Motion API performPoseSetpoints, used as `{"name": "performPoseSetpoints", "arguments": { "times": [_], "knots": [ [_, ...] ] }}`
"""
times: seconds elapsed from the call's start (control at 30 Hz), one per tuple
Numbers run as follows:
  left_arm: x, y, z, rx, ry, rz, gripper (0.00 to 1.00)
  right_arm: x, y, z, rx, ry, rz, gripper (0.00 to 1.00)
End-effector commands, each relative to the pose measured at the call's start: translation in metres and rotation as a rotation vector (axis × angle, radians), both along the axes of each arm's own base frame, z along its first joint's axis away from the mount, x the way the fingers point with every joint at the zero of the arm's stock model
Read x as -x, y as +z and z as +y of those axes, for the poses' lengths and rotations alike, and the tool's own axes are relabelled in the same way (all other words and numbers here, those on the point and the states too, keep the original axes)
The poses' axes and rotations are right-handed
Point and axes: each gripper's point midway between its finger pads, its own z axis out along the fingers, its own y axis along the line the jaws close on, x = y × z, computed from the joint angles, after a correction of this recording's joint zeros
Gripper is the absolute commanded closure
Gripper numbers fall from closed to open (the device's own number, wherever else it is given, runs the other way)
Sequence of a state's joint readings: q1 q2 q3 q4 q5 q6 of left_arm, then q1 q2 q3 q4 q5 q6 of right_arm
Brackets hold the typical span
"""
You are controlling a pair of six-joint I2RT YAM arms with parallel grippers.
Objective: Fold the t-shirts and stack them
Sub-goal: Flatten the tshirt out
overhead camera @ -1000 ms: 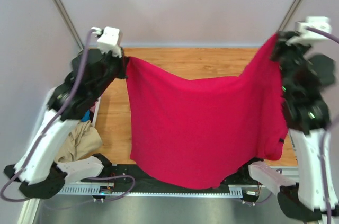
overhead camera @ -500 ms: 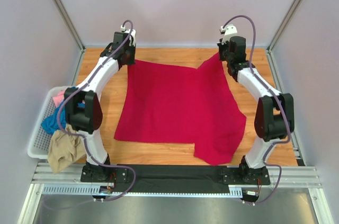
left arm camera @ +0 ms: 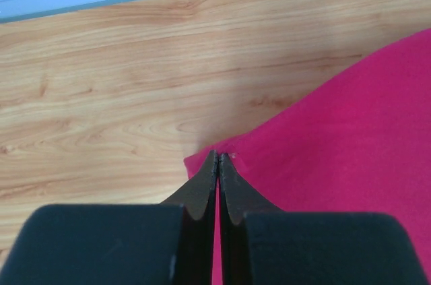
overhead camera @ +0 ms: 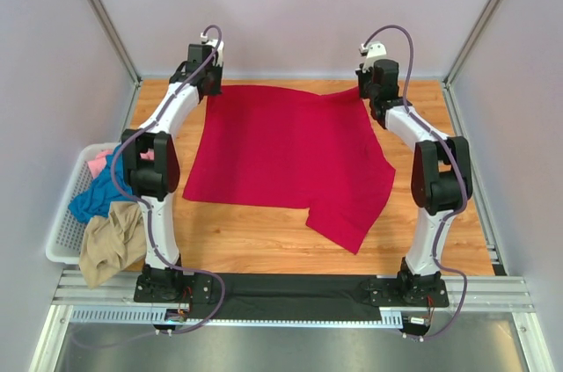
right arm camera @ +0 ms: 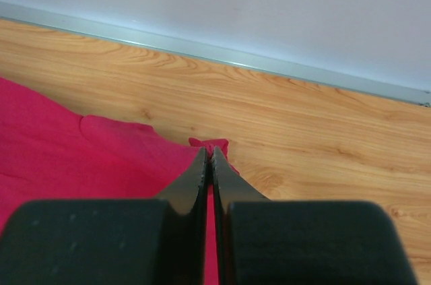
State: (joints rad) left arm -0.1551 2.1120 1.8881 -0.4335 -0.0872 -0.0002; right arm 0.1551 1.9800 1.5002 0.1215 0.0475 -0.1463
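The crimson red t-shirt (overhead camera: 281,156) lies spread on the wooden table, its near right part hanging out in a skewed flap. My left gripper (overhead camera: 209,88) is shut on the shirt's far left corner (left arm camera: 222,164), held above the table. My right gripper (overhead camera: 363,91) is shut on the far right corner (right arm camera: 209,145), also held above the table. Teal blue (overhead camera: 92,200), pink (overhead camera: 98,161) and tan (overhead camera: 110,244) t-shirts sit in the white basket at the left.
The white lattice basket (overhead camera: 62,231) stands on the table's left edge. The back wall's metal rail (right arm camera: 269,66) runs just beyond both grippers. A black rail (overhead camera: 290,288) with the arm bases lies along the near edge.
Both arms have swung from holding the red shirt raised near the front to the far edge, laying it down flat. In the last half second the shirt was drawn toward the far edge.
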Motion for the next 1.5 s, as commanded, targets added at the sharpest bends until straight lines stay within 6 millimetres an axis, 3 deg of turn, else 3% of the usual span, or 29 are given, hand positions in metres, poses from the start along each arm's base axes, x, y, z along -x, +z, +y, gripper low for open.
{"name": "performPoseSetpoints", "arguments": {
  "times": [0.0, 0.03, 0.2, 0.33, 0.4, 0.43, 0.47, 0.53, 0.57, 0.6, 0.63, 0.67, 0.7, 0.73, 0.8, 0.83, 0.87, 0.97, 1.0, 1.2, 1.3, 1.47],
  "knots": [
    [-0.012, 0.016, 0.018, -0.029, 0.015, -0.05, 1.0, 0.0, 0.041, -0.022, -0.009, -0.074, -0.071, 1.0],
    [-0.013, 0.019, 0.022, -0.037, 0.028, -0.063, 1.0, 0.005, 0.049, -0.024, -0.01, -0.077, -0.073, 1.0],
    [-0.006, 0.028, 0.024, -0.025, 0.038, -0.07, 1.0, 0.029, 0.049, -0.027, -0.009, -0.079, -0.028, 1.0],
    [0.007, 0.056, 0.018, 0.034, 0.046, -0.096, 1.0, 0.046, 0.072, -0.04, -0.001, -0.139, -0.038, 1.0],
    [0.022, 0.087, 0.02, 0.053, 0.059, -0.149, 1.0, 0.06, 0.105, -0.045, -0.015, -0.164, -0.084, 1.0],
    [0.045, 0.119, 0.026, 0.04, 0.098, -0.207, 1.0, 0.08, 0.149, -0.054, -0.037, -0.206, -0.138, 1.0],
    [0.052, 0.139, 0.027, 0.047, 0.099, -0.245, 1.0, 0.08, 0.149, -0.054, -0.037, -0.206, -0.138, 1.0],
    [0.072, 0.16, 0.028, 0.038, 0.103, -0.277, 1.0, 0.108, 0.195, -0.064, -0.062, -0.254, -0.198, 1.0],
    [0.09, 0.192, 0.029, 0.047, 0.102, -0.341, 1.0, 0.118, 0.209, -0.066, -0.07, -0.257, -0.214, 1.0],
    [0.101, 0.207, 0.028, 0.049, 0.097, -0.371, 1.0, 0.129, 0.216, -0.066, -0.074, -0.254, -0.211, 1.0],
    [0.112, 0.219, 0.027, 0.045, 0.098, -0.396, 1.0, 0.151, 0.247, -0.067, -0.097, -0.241, -0.272, 1.0],
    [0.136, 0.247, 0.022, 0.054, 0.077, -0.458, 1.0, 0.162, 0.257, -0.067, -0.106, -0.234, -0.289, 1.0],
    [0.15, 0.261, 0.019, 0.06, 0.064, -0.491, 1.0, 0.176, 0.265, -0.067, -0.111, -0.228, -0.299, 1.0],
    [0.177, 0.285, 0.013, 0.084, 0.037, -0.553, 1.0, 0.2, 0.287, -0.069, -0.125, -0.22, -0.35, 1.0],
    [0.206, 0.307, 0.007, 0.129, 0.005, -0.606, 1.0, 0.229, 0.303, -0.069, -0.125, -0.191, -0.385, 1.0],
    [0.22, 0.315, -0.001, 0.17, -0.043, -0.623, 1.0, 0.26, 0.326, -0.07, -0.122, -0.167, -0.456, 1.0],
    [0.246, 0.332, 0.0, 0.231, -0.052, -0.663, 1.0, 0.271, 0.325, -0.065, -0.12, -0.127, -0.463, 1.0],
    [0.281, 0.342, -0.003, 0.298, -0.094, -0.673, 1.0, 0.311, 0.331, -0.058, -0.111, -0.048, -0.508, 1.0],
    [0.287, 0.334, -0.003, 0.299, -0.095, -0.637, 1.0, 0.319, 0.331, -0.053, -0.112, -0.016, -0.504, 1.0],
    [0.305, 0.31, -0.008, 0.318, -0.133, -0.554, 1.0, 0.35, 0.327, -0.06, -0.106, -0.032, -0.448, 1.0],
    [0.313, 0.314, -0.006, 0.325, -0.134, -0.573, 1.0, 0.364, 0.341, -0.066, -0.108, -0.056, -0.479, 1.0],
    [0.337, 0.342, -0.011, 0.383, -0.183, -0.614, 1.0, 0.388, 0.367, -0.069, -0.13, -0.057, -0.514, 1.0]
  ]
}}
